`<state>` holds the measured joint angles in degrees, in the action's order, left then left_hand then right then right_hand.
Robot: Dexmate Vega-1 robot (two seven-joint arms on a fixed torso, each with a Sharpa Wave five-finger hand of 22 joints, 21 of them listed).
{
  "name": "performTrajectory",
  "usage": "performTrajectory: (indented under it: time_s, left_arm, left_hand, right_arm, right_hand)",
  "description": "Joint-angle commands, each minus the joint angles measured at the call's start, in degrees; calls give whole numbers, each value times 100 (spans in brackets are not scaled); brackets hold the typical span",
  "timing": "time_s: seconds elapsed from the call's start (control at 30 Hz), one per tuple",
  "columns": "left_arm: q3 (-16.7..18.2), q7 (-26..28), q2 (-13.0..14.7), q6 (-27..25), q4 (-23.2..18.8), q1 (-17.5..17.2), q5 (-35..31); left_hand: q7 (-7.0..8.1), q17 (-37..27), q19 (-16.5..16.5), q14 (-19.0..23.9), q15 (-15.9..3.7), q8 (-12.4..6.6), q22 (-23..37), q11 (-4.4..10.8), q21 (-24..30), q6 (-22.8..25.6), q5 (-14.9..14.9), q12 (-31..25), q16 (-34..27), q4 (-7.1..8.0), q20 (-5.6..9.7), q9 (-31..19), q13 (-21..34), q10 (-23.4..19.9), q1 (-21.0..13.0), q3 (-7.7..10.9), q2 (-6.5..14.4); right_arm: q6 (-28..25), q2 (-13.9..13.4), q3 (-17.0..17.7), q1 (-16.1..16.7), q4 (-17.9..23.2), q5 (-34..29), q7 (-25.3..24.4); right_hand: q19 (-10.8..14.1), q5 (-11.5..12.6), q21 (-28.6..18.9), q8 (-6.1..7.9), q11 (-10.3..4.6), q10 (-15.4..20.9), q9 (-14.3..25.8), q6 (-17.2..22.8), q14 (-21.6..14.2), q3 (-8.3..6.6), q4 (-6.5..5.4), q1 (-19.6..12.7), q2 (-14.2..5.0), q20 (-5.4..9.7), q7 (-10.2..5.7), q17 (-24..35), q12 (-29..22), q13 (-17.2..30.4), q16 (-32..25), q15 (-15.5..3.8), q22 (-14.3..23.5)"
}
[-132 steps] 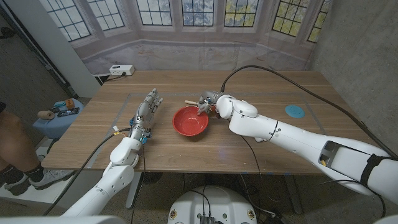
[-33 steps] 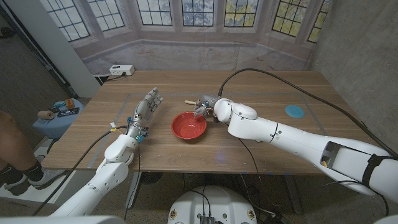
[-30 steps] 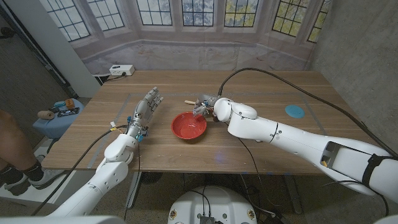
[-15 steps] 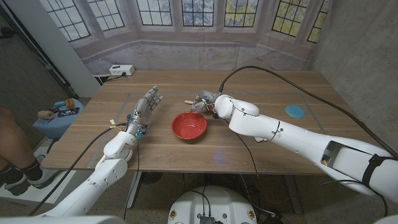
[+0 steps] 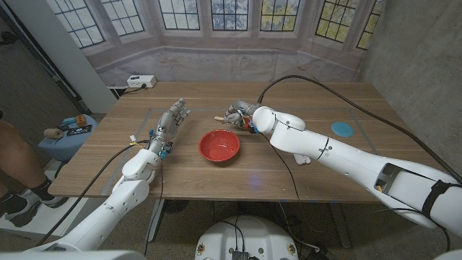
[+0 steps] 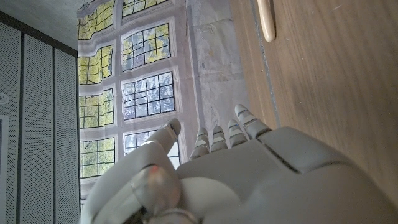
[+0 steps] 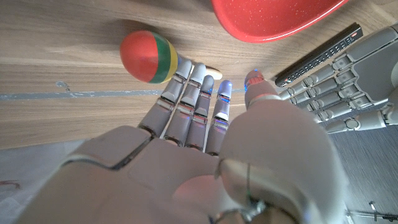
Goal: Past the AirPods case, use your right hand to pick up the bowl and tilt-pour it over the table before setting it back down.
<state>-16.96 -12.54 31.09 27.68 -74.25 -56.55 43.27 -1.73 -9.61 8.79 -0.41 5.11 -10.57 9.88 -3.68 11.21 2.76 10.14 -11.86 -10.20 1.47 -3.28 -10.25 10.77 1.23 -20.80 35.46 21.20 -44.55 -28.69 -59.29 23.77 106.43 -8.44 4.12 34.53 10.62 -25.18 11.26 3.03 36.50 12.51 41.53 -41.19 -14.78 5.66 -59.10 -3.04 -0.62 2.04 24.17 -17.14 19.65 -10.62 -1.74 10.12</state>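
Note:
The red bowl (image 5: 219,146) stands upright on the wooden table (image 5: 303,173) near its middle, and its rim (image 7: 273,18) also appears in the right wrist view. My right hand (image 5: 237,114) hovers just past the bowl's far rim, apart from it, with its fingers (image 7: 196,102) stretched out and holding nothing. Under those fingers lies a red, yellow and green maraca (image 7: 148,57), whose wooden handle (image 5: 217,116) pokes out on the left. My left hand (image 5: 170,124) stands to the left of the bowl, fingers spread, empty.
A blue disc (image 5: 342,128) lies on the table at the right. A white box (image 5: 141,81) sits at the far left corner. A person's leg (image 5: 11,162) is beside the table's left side. The maraca handle (image 6: 266,18) lies ahead of my left hand (image 6: 249,174).
My right hand has come off the bowl's far rim and drawn back toward the far side. The bowl now rests on the table. My left hand has shifted slightly farther away.

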Motion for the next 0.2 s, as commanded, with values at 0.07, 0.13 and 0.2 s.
performTrajectory:
  time_s: [0.07,0.13,0.2]
  left_arm:
    - [-170,252,-134,-263,-55,227,-152]
    - [-197,314,-152,-323,-83,252,-175]
    - [-218,356,-165,-383,-109,274,-180]
  left_hand:
    - [8,-11,36,5,33,-8,17,-6,-1,32,9,8,7,-50,-38,-13,23,7,1322,21,-1365]
    - [6,-11,34,7,30,-8,17,-2,-2,32,8,7,6,-53,-41,-13,23,6,1319,22,-1366]
    - [6,-11,34,8,31,-8,17,-2,-2,32,7,7,6,-56,-40,-13,23,6,1317,24,-1366]
  right_arm:
    - [501,-142,327,-16,-256,300,145]
    - [548,-136,377,-40,-328,343,170]
    - [619,-143,409,-75,-395,388,228]
  right_hand:
    - [-41,-13,41,12,-32,-36,-4,-16,83,-9,-36,91,-25,10,-31,2,37,1,-37,14,21]
    - [-54,-17,49,10,-32,-43,-5,-26,98,-6,-43,107,-41,8,-35,2,48,-4,-42,12,21]
    - [-61,-19,53,10,-43,-47,-5,-28,103,-4,-49,119,-51,9,-37,1,55,-8,-46,12,21]
